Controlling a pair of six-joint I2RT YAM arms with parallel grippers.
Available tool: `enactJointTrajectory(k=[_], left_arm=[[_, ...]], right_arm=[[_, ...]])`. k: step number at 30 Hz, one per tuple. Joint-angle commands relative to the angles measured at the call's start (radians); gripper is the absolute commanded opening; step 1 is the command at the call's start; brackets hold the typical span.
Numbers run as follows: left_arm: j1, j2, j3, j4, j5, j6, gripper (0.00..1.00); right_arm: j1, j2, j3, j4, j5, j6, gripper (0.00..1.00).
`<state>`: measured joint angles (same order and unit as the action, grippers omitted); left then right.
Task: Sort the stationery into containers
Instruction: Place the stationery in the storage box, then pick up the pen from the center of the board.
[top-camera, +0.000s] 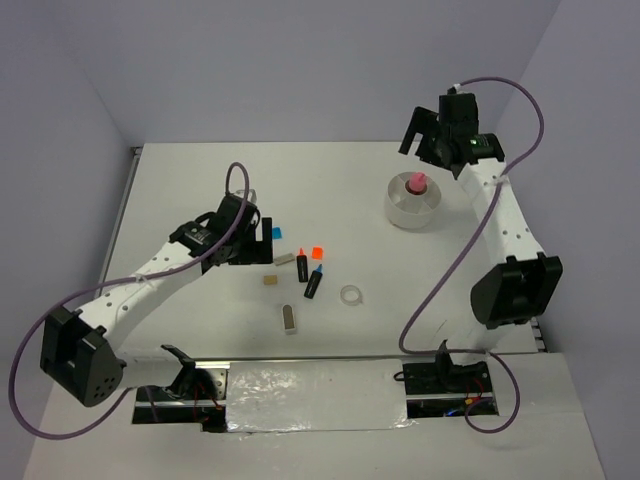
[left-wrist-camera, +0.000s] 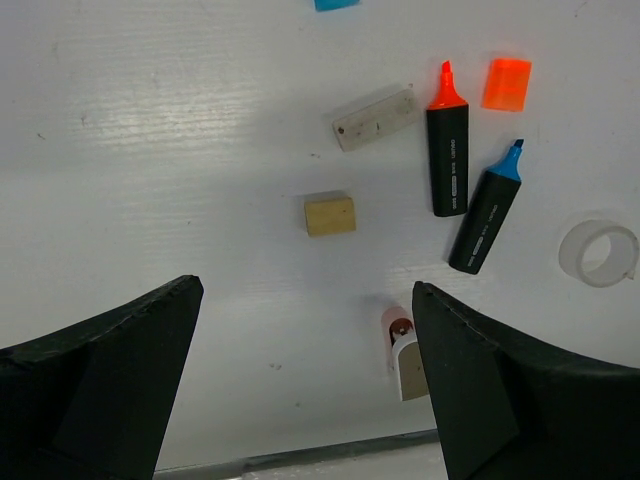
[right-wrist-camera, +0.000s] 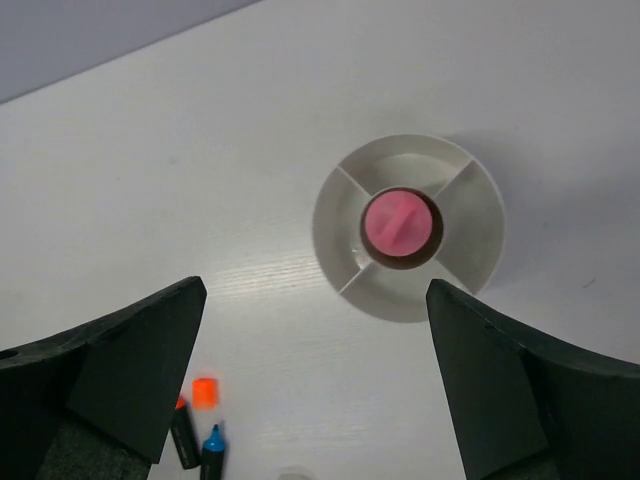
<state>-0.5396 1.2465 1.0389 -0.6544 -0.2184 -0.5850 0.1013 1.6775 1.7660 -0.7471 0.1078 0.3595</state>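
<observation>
The white divided dish sits on the desk at about 2 o'clock from the desk's middle in the top view. A pink tube stands upright in its round centre compartment; the outer compartments show nothing in them.

The right claw hangs above the dish, just to its 12 o'clock, fingers spread wide and empty.

The remaining stationery lies loose, well apart from the dish toward its 8 o'clock. The left claw hovers over this group, also spread wide with nothing in it.

In the left wrist view:
- A tan block lies near the middle.
- A grey block is at its 1 o'clock.
- A blue block is cut off by the top edge at 12 o'clock.
- A black highlighter with an orange tip lies at 2 o'clock, with a loose orange cap just beside the tip.
- A black highlighter with a blue tip lies beside the first one, at its 4 o'clock.
- A clear tape ring is out at 3 o'clock.
- A small white piece with a red end lies at 5 o'clock.
</observation>
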Motion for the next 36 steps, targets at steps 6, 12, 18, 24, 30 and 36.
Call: enactJointTrajectory(k=[6,12,18,24,30,36], left_arm=[[-0.028,0.169,0.064,0.022,-0.001,-0.079,0.92],[-0.089,0.277,0.154,0.019,-0.007,-0.128,0.69],[-0.143,0.435,0.231,0.029,-0.009,-0.210,0.62],[-0.195,0.597,0.381,-0.031,-0.036,-0.249,0.61],[-0.204,0.653,0.383,-0.016,-0.058,-0.288,0.59],[-0.206,0.686,0.354,-0.027,-0.068,-0.315,0.53]], right_arm=[[0.237,-0.243,-0.315,0.081,0.022,0.102,0.85],[0.356,-0.315,-0.515,0.086,0.062,0.235,0.82],[0.357,-0.395,-0.559,0.062,0.081,0.231,0.81],[0.357,-0.435,-0.566,0.018,0.082,0.203,0.81],[0.357,-0.470,-0.583,0.017,0.043,0.197,0.81],[0.357,-0.478,-0.577,0.008,0.032,0.174,0.81]])
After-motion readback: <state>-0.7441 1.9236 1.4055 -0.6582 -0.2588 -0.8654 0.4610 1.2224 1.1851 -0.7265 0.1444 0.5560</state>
